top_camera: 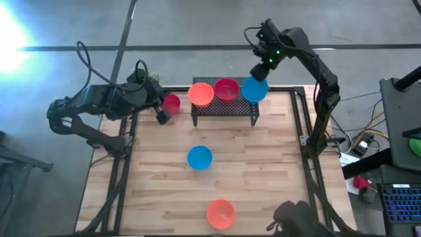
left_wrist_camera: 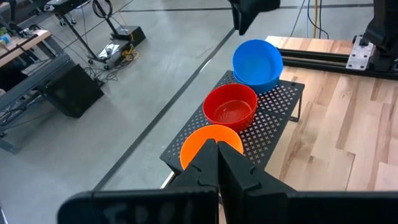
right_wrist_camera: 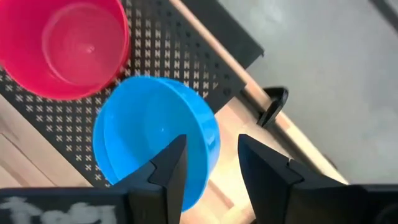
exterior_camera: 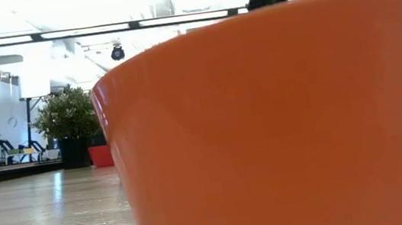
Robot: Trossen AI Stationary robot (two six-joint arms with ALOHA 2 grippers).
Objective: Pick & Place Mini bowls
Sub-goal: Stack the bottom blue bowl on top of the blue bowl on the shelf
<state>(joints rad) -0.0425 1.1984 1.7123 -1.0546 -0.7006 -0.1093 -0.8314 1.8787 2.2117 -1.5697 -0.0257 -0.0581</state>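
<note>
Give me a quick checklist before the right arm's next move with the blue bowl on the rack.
1. Right gripper open, fingers straddling the blue bowl's rim: ok.
2. Bowl seated flat on the rack: not ok, it overhangs the rack's end.
3. Red bowl and orange bowl sitting on the rack: ok.
4. Left gripper away from the rack, shut: ok.
5. Blue bowl on the table and orange bowl on the table waiting: ok.

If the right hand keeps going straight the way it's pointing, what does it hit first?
Most likely the rim of the glossy blue plastic bowl on the black wire-mesh rack; the right hand, fingers open, straddles its edge. Depth is uncertain.
</note>
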